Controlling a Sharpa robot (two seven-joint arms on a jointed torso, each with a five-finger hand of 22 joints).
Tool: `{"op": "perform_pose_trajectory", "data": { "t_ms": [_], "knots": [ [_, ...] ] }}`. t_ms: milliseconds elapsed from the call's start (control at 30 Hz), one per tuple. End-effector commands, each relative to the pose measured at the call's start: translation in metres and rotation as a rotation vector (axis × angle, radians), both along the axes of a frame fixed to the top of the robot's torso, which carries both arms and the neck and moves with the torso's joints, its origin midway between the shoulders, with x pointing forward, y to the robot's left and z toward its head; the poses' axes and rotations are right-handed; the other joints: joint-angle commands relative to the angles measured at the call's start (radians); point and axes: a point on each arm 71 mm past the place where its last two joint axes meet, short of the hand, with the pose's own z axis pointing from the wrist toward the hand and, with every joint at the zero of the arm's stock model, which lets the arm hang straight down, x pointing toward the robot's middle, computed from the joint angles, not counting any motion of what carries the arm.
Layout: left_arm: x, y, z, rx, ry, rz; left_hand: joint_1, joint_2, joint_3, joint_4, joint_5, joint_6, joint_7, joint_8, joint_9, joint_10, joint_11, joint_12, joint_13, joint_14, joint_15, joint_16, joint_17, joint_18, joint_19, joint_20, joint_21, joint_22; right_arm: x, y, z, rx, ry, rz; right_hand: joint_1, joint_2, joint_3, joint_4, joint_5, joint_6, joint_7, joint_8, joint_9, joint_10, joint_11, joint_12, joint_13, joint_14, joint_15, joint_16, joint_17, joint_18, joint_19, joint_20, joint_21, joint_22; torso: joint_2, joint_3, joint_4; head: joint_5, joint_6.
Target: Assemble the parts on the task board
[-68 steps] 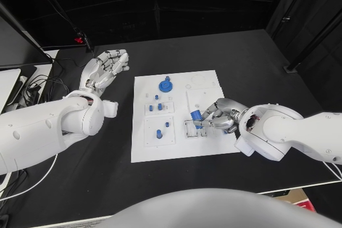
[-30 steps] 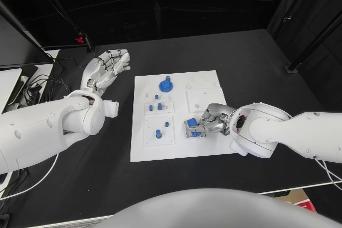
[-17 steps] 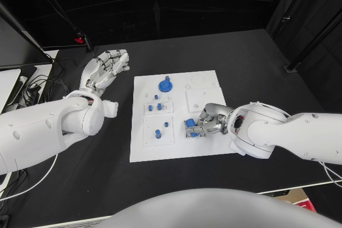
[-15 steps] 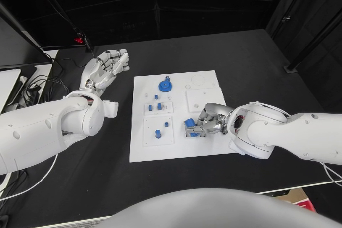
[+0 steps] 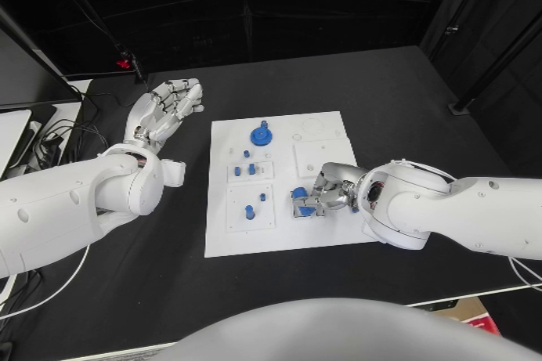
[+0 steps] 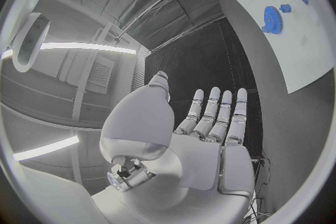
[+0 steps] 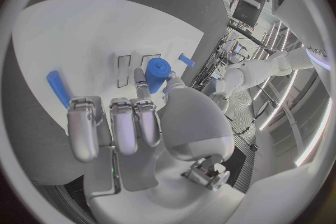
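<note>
The white task board lies mid-table. A blue gear stands at its far end, and small blue pegs stand in its left panels. My right hand rests over the board's right middle. It pinches a short blue cylinder between thumb and a finger. A second blue peg lies by the tip of an outer finger; I cannot tell if it is touched. My left hand hovers off the board's far left with fingers straight and apart, holding nothing. The gear also shows in the left wrist view.
Black table surrounds the board. Cables and a pale device lie at the table's left edge. A dark post stands at the far right. A white square panel on the board lies just beyond my right hand.
My right hand has slid left and a little toward me across the board, carrying the blue cylinder. The left hand has stayed put.
</note>
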Motion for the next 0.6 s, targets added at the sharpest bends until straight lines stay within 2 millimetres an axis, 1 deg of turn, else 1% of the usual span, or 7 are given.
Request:
{"op": "perform_pose_trajectory", "data": {
  "t_ms": [33,100,200,300,400,533,600],
  "knots": [
    [-0.0015,-0.0011,0.0056,-0.023,-0.063,-0.017,0.000,0.013,-0.005,0.000,0.005,-0.011,0.153,0.003,-0.001,-0.007,0.003,0.004,-0.001,-0.007,0.002,0.007,-0.002,0.001,0.002,0.003,0.005,-0.002,-0.0011,0.0003,-0.0018,-0.041,0.020,0.018,-0.009,0.012,-0.013,0.002,-0.005,-0.003,0.005,-0.006,0.000,0.110,0.001,0.003,0.263,0.104,-0.004,0.002,0.263,-0.015,0.106,-0.004,0.003,0.263,0.001,0.0002,-0.0001,-0.011,0.000],
    [-0.0016,-0.0012,0.0056,-0.024,-0.063,-0.017,0.000,0.013,-0.005,0.000,0.005,-0.011,0.153,0.003,-0.001,-0.007,0.003,0.004,-0.001,-0.007,0.002,0.007,-0.002,0.001,0.002,0.003,0.005,-0.002,-0.0010,0.0006,-0.0024,-0.046,0.025,0.022,-0.013,0.015,-0.017,0.002,-0.008,-0.003,0.005,-0.007,0.000,0.110,0.001,0.003,0.263,0.104,-0.004,0.002,0.263,-0.015,0.106,-0.004,0.003,0.263,0.000,-0.0001,0.0002,-0.008,0.000],
    [-0.0017,-0.0009,0.0056,-0.023,-0.062,-0.016,0.000,0.013,-0.005,0.000,0.005,-0.011,0.153,0.003,-0.001,-0.007,0.003,0.004,-0.001,-0.007,0.002,0.007,-0.002,0.001,0.002,0.003,0.005,-0.002,-0.0011,0.0010,-0.0026,-0.049,0.028,0.024,-0.021,0.019,-0.028,0.001,-0.020,-0.003,0.005,-0.010,0.000,0.110,0.001,0.003,0.263,0.104,-0.003,0.002,0.263,-0.015,0.106,-0.004,0.003,0.263,0.000,0.0006,-0.0020,-0.002,0.000],
    [-0.0017,-0.0007,0.0056,-0.023,-0.062,-0.016,0.000,0.013,-0.005,0.000,0.005,-0.011,0.153,0.003,-0.001,-0.007,0.003,0.004,-0.001,-0.007,0.002,0.007,-0.002,0.001,0.002,0.003,0.005,-0.002,-0.0009,0.0012,-0.0028,-0.050,0.029,0.024,-0.025,0.021,-0.034,0.001,-0.024,-0.004,0.006,-0.011,0.001,0.110,0.002,0.003,0.263,0.104,-0.003,0.002,0.263,-0.015,0.106,-0.004,0.003,0.263,0.001,0.0004,-0.0003,-0.003,0.000],
    [-0.0018,-0.0007,0.0056,-0.023,-0.062,-0.017,0.000,0.013,-0.005,0.000,0.005,-0.011,0.153,0.003,-0.001,-0.007,0.003,0.004,-0.001,-0.007,0.002,0.007,-0.002,0.001,0.002,0.003,0.005,-0.002,-0.0009,0.0016,-0.0029,-0.051,0.030,0.026,-0.026,0.021,-0.036,0.001,-0.026,-0.004,0.006,-0.012,0.001,0.110,0.002,0.003,0.263,0.104,-0.003,0.002,0.263,-0.015,0.106,-0.004,0.003,0.263,0.000,0.0000,-0.0006,-0.003,0.000],
    [-0.0018,-0.0006,0.0056,-0.024,-0.061,-0.017,0.000,0.013,-0.005,0.000,0.005,-0.011,0.153,0.003,-0.001,-0.007,0.003,0.004,-0.001,-0.007,0.002,0.007,-0.002,0.001,0.002,0.003,0.005,-0.002,-0.0010,0.0021,-0.0030,-0.051,0.030,0.029,-0.040,0.020,-0.056,0.001,-0.041,-0.004,0.007,-0.015,0.002,0.110,0.003,0.003,0.263,0.104,-0.002,0.002,0.263,-0.015,0.106,-0.003,0.003,0.263,0.000,0.0003,-0.0011,-0.002,0.000],
    [-0.0017,-0.0005,0.0056,-0.023,-0.061,-0.017,0.001,0.014,-0.006,0.000,0.006,-0.011,0.153,0.004,-0.002,-0.007,0.003,0.005,-0.002,-0.007,0.002,0.008,-0.003,0.001,0.001,0.003,0.005,-0.003,-0.0009,0.0021,-0.0029,-0.050,0.030,0.028,-0.054,0.019,-0.073,0.002,-0.058,-0.005,0.008,-0.018,0.002,0.110,0.004,0.003,0.263,0.104,-0.002,0.002,0.263,-0.015,0.106,-0.003,0.003,0.263,0.000,0.0000,-0.0011,-0.003,0.000]
  ]
}}
